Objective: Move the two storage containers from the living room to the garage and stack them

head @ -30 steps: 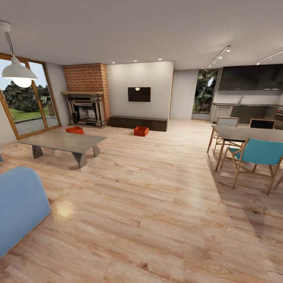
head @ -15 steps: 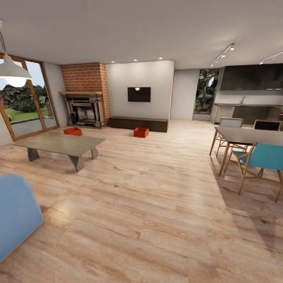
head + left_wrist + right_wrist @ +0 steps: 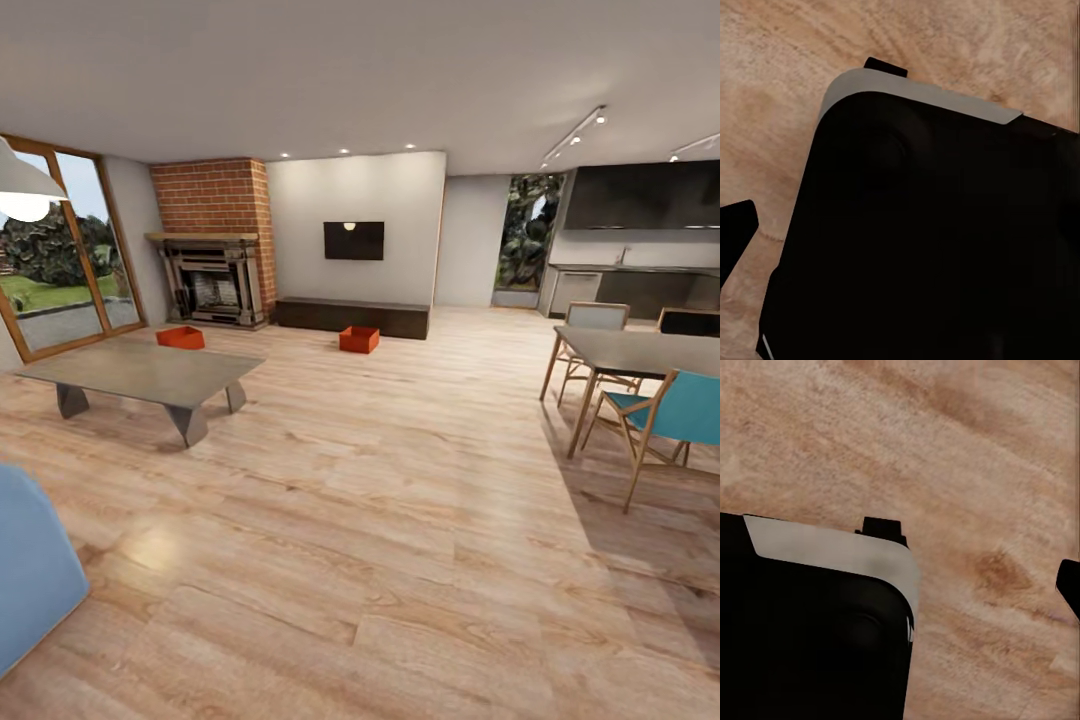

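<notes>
You're in the living room, light wood plank floor all around. Two orange-red rectangular open-top storage containers sit on that floor at the far end: one at about 12 o'clock, just in front of the long dark low TV bench; the other at about 11 o'clock, by the brick fireplace and just beyond the far edge of the grey low table. The two are well apart, both upright.

Black wall TV hangs above the bench at 12 o'clock. Blue sofa corner at 8 o'clock, close in. White pendant lamp at 10 o'clock, high, next to the wood-framed glass doors. Dining table with a teal chair at 2–3 o'clock, dark kitchen counter behind it.

End effectors: can't tell the opening on either one. Left wrist view has the black base housing with a grey edge over the wood floor, plus a dark sliver at the frame edge that could be a fingertip. Right wrist view has the same housing and a similar dark sliver. Nothing visible in either grip.
</notes>
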Tool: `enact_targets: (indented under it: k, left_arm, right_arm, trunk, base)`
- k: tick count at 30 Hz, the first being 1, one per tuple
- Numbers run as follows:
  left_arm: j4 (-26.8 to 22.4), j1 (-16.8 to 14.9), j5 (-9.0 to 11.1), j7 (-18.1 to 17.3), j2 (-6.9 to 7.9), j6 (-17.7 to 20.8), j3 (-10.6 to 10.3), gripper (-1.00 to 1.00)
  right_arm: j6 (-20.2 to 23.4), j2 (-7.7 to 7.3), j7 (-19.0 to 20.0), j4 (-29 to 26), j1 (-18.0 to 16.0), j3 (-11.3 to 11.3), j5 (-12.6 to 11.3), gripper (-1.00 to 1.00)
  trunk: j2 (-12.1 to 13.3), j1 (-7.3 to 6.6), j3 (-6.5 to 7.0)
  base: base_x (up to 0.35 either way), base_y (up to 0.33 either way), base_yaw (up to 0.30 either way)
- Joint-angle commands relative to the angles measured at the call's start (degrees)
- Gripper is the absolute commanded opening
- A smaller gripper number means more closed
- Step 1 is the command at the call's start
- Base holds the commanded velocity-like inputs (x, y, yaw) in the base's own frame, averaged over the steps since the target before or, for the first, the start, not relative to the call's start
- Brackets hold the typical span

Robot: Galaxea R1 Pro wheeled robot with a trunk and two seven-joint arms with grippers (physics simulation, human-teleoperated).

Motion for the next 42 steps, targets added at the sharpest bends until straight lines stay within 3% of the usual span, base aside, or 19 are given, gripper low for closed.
enact_targets:
  k: [1, 17, 42]
  left_arm:
    - [0.0, 0.0, 0.1, 0.0, -0.03, -0.1, 0.4, 1.00]
    - [-0.1, 0.0, 0.1, 0.0, 0.10, 0.0, 0.4, 1.00]
    - [-0.1, 0.0, 0.1, 0.0, 0.06, 0.1, 0.4, 1.00]
  right_arm:
    - [-0.3, 0.03, 0.0, 0.1, -0.1, 0.5, -0.4, 1.00]
    - [-0.2, 0.06, -0.1, 0.1, -0.1, 0.2, -1.2, 1.00]
    - [-0.5, 0.12, 0.0, 0.1, -0.1, 0.8, -0.4, 1.00]
  trunk:
    - [0.0, 0.03, -0.05]
    - [0.0, 0.03, -0.05]
    - [0.0, 0.03, -0.05]
  base:
    - [0.323, 0.000, 0.000]
    - [0.323, 0.000, 0.000]
    - [0.323, 0.000, 0.000]
